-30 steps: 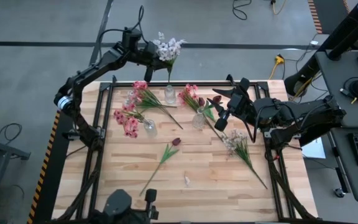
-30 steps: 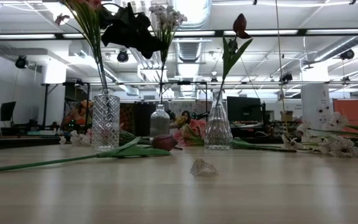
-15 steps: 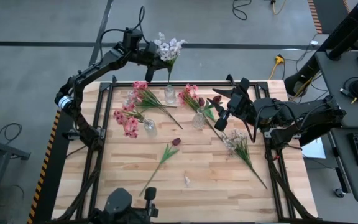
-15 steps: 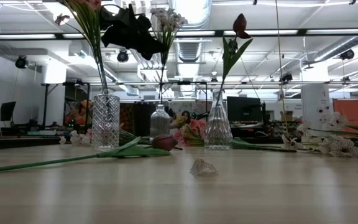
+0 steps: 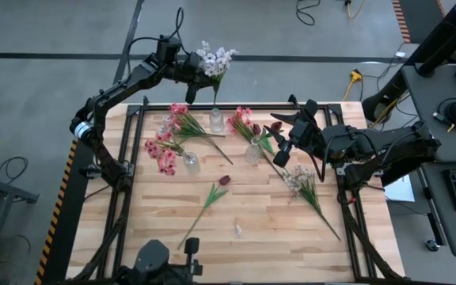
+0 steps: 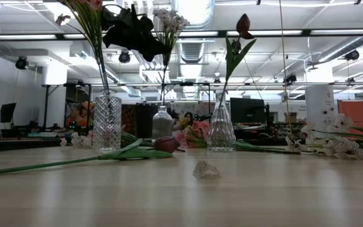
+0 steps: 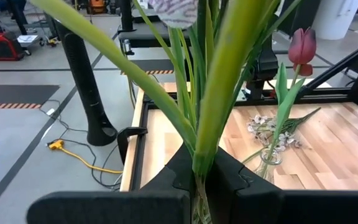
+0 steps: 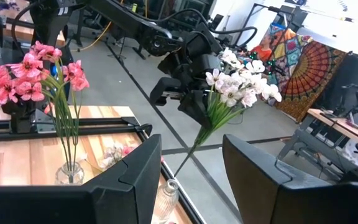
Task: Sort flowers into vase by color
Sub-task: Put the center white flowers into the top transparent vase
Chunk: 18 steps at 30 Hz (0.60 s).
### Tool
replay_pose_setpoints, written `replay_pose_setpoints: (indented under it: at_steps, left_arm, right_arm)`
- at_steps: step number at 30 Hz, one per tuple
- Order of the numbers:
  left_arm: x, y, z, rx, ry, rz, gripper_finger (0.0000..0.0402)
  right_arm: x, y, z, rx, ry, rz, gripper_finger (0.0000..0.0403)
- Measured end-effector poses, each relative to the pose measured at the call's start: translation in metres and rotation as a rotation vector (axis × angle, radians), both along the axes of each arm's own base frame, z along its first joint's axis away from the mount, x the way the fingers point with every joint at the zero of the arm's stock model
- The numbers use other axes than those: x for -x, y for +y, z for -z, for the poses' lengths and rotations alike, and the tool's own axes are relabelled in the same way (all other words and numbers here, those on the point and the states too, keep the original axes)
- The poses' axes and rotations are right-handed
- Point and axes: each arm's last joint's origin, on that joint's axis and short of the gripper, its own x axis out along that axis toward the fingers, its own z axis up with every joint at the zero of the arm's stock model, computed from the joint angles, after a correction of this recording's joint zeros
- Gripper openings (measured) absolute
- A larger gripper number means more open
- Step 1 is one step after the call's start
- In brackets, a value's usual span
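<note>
White-lilac flower sprig (image 5: 214, 61) clamped by stem in left gripper (image 5: 190, 70), raised above small bottle vase (image 5: 216, 120) at table's far edge. Likely light, stem springy, blossoms fragile; grip low on stalk. Right gripper (image 5: 285, 146) waits near centre, fingers apart, empty.

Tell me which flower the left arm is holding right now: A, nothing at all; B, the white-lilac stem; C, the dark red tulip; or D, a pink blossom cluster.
B: the left gripper is shut on the white-lilac stem, held up above the small bottle vase at the table's far edge, while the dark red tulip lies flat on the table.
</note>
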Motion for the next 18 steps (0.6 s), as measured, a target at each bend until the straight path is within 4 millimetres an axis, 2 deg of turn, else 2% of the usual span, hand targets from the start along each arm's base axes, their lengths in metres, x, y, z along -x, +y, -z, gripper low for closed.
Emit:
replay_pose_setpoints:
  at_steps: [7,18]
  left_arm:
    - [-0.009,0.008,0.01,0.058,-0.005,-0.029,0.0001]
    - [-0.008,0.013,0.014,0.068,0.007,-0.046,0.0001]
  right_arm:
    - [0.0,0.0,0.0,0.001,0.005,0.0,0.0164]
    - [0.0,0.0,0.001,0.002,0.009,0.0,0.0164]
